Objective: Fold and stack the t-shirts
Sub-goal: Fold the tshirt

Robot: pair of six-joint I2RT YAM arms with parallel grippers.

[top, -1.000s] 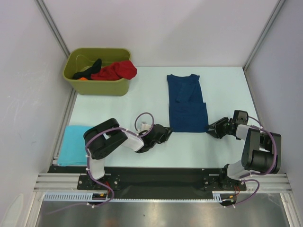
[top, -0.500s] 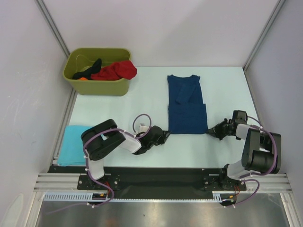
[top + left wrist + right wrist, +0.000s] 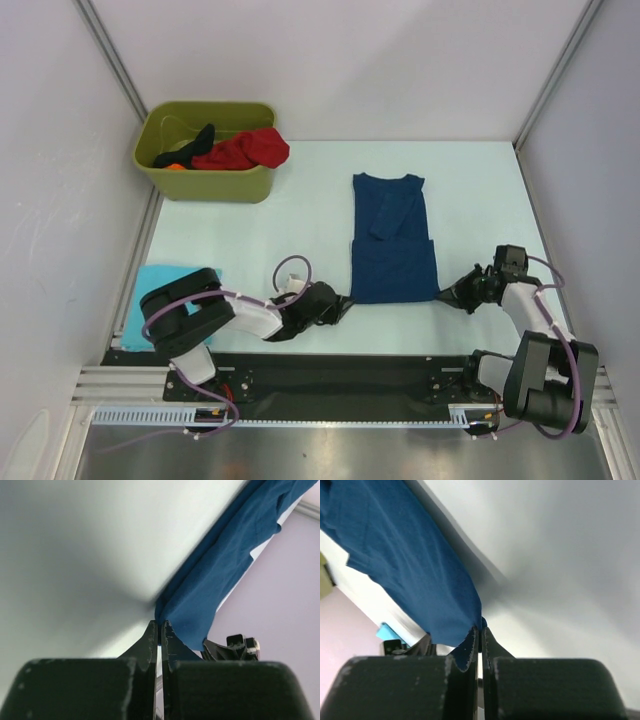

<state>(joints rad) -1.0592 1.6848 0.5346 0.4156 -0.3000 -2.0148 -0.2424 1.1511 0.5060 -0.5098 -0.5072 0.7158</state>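
Observation:
A navy blue t-shirt (image 3: 392, 240) lies flat in the middle of the table, folded into a long narrow strip with its collar at the far end. My left gripper (image 3: 347, 299) is shut on its near left corner. In the left wrist view the tips (image 3: 160, 626) pinch the blue cloth (image 3: 220, 575). My right gripper (image 3: 443, 294) is shut on the near right corner; its tips (image 3: 480, 629) clamp the hem of the shirt (image 3: 405, 565). A folded light turquoise t-shirt (image 3: 150, 300) rests at the near left. Red (image 3: 245, 150) and black (image 3: 198, 138) t-shirts lie in the bin.
The olive-green bin (image 3: 205, 185) stands at the far left corner of the table (image 3: 480, 190). Grey walls close in both sides and the back. The left arm (image 3: 200, 310) stretches low along the near edge, beside the turquoise shirt.
Both grippers have shut on the navy shirt's near corners. The shirt has slid toward the near edge with them, and both arms have drawn back.

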